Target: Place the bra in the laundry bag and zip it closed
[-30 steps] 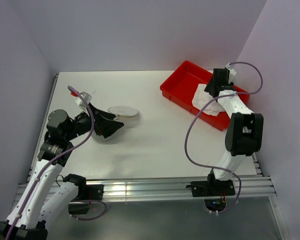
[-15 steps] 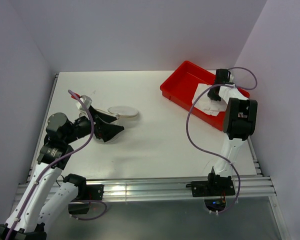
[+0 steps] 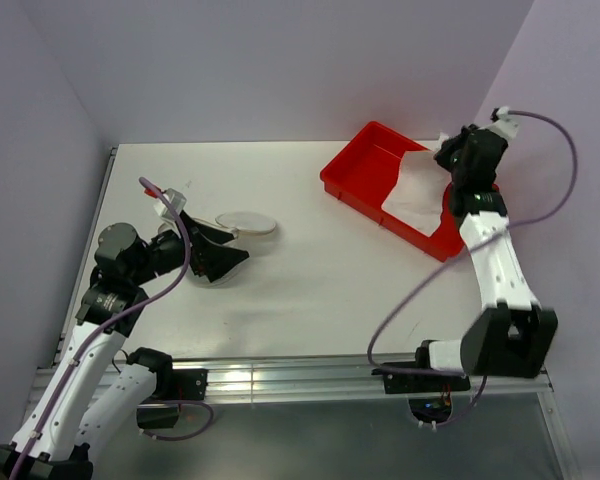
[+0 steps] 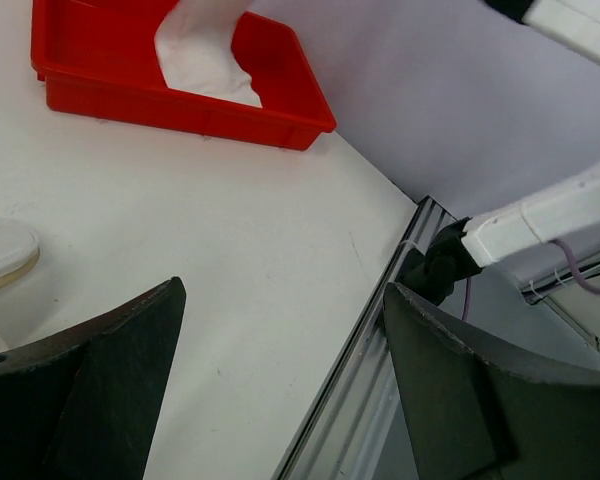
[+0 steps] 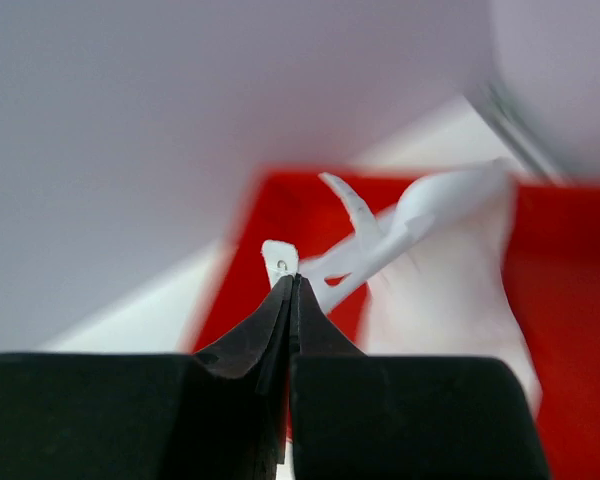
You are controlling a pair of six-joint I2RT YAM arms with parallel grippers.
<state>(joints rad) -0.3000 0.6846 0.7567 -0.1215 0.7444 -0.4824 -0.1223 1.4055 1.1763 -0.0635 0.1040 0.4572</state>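
The white bra [image 3: 416, 192] hangs partly lifted over the red tray [image 3: 365, 178] at the back right. My right gripper [image 3: 448, 160] is shut on the end of one of its thin straps [image 5: 280, 262], and the fabric [image 5: 442, 270] trails down into the tray. The laundry bag [image 3: 246, 228], a whitish mesh cylinder with a tan rim, sits at the left of the table, and its edge [image 4: 2, 262] shows in the left wrist view. My left gripper [image 3: 225, 252] stands open right beside the bag, with nothing between its fingers [image 4: 130, 370].
The red tray [image 4: 180, 105] lies close to the right wall. The table's metal front rail [image 3: 310, 378] runs along the near edge, with both arm bases bolted to it. Walls close in the left, back and right sides.
My right gripper has shut on the bra's strap and risen, pulling the fabric up and toward the right wall. The left arm has hardly moved.
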